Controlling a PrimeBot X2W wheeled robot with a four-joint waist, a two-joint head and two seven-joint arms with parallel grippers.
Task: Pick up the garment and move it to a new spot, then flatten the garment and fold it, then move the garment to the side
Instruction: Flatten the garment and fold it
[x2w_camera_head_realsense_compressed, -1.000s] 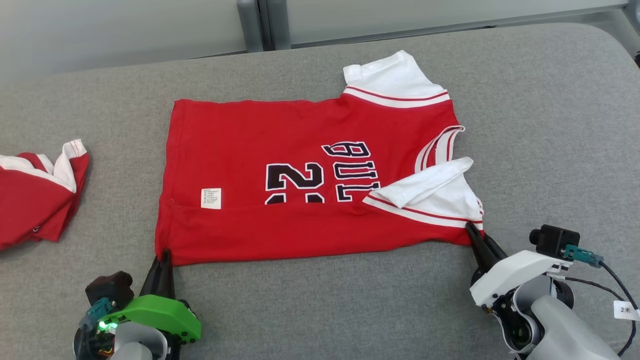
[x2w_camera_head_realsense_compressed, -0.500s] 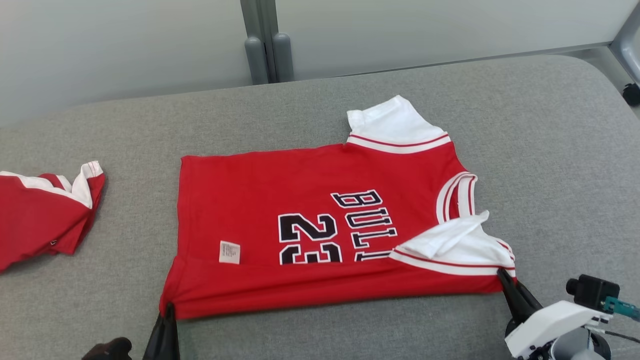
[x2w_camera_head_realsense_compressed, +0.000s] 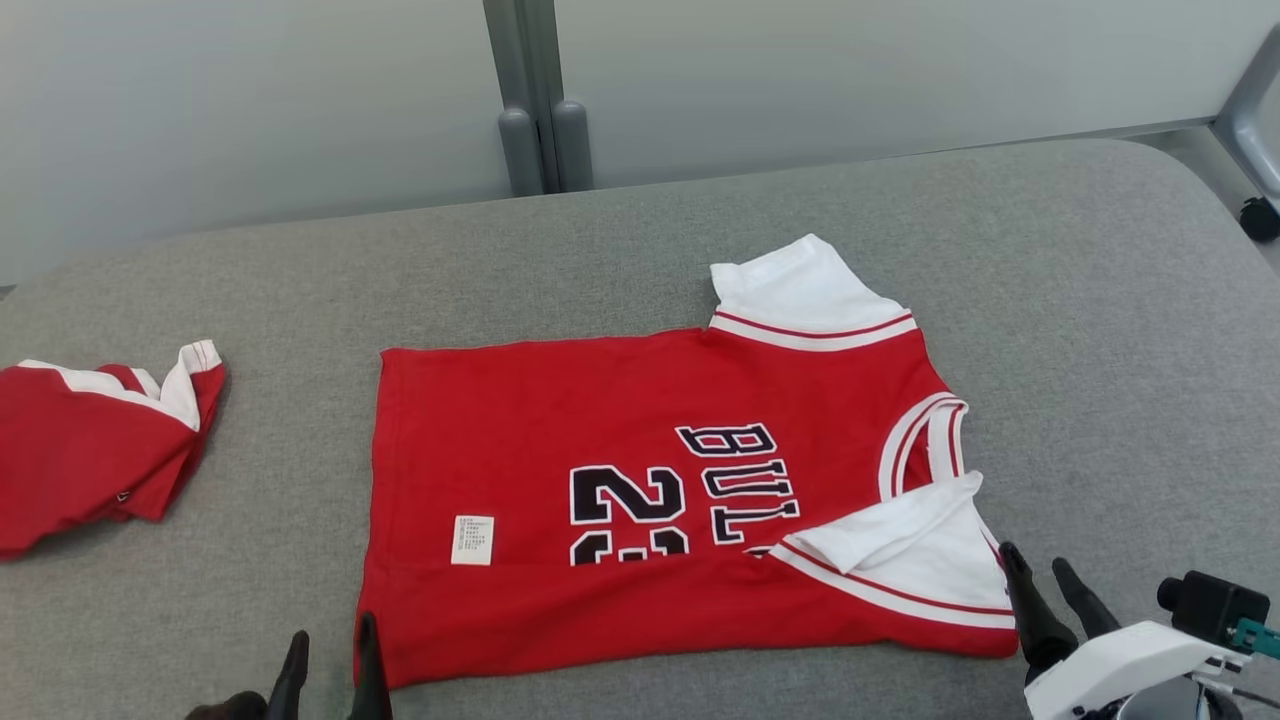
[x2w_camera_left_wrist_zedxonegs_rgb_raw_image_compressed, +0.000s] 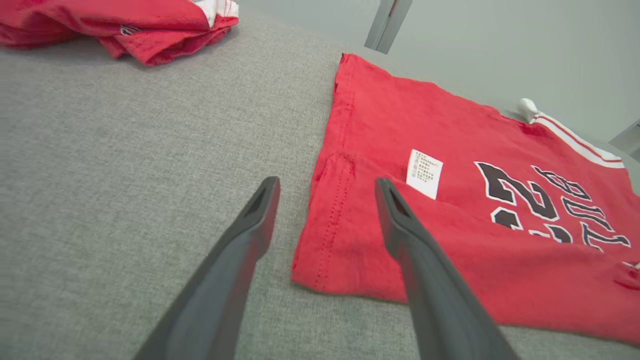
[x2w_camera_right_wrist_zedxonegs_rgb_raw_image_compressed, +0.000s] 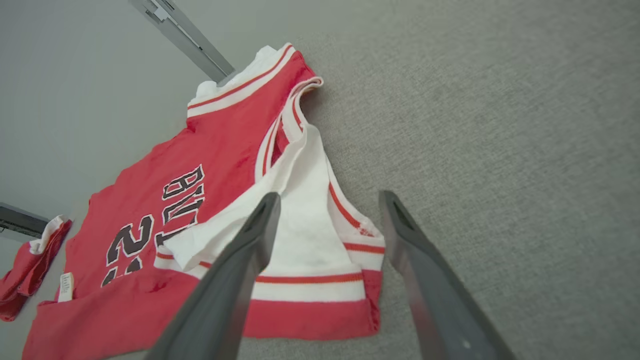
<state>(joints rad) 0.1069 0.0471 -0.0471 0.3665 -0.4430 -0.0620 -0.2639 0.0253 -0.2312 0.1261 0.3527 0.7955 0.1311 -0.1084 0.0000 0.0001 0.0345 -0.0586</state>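
Observation:
The garment (x2w_camera_head_realsense_compressed: 620, 450) is a red jersey with white sleeves and dark lettering, lying flat on the grey cushion with its near long edge folded over. My left gripper (x2w_camera_head_realsense_compressed: 330, 645) stands open at its near left corner (x2w_camera_left_wrist_zedxonegs_rgb_raw_image_compressed: 325, 240), fingers straddling the hem, holding nothing. At the near right corner, beside the white sleeve (x2w_camera_right_wrist_zedxonegs_rgb_raw_image_compressed: 320, 240), my right gripper (x2w_camera_head_realsense_compressed: 1040, 580) is open too, the cloth released between its fingers. The jersey (x2w_camera_right_wrist_zedxonegs_rgb_raw_image_compressed: 200, 200) lies slack in the right wrist view.
A second red and white garment (x2w_camera_head_realsense_compressed: 90, 450) lies bunched at the left edge of the cushion (x2w_camera_head_realsense_compressed: 1100, 350), also visible as a heap (x2w_camera_left_wrist_zedxonegs_rgb_raw_image_compressed: 115, 25) in the left wrist view. A pale wall with a metal post (x2w_camera_head_realsense_compressed: 530, 100) runs behind.
Both grippers have opened and let go of the jersey's near corners. The camera has tilted, so the whole scene sits lower in the head view.

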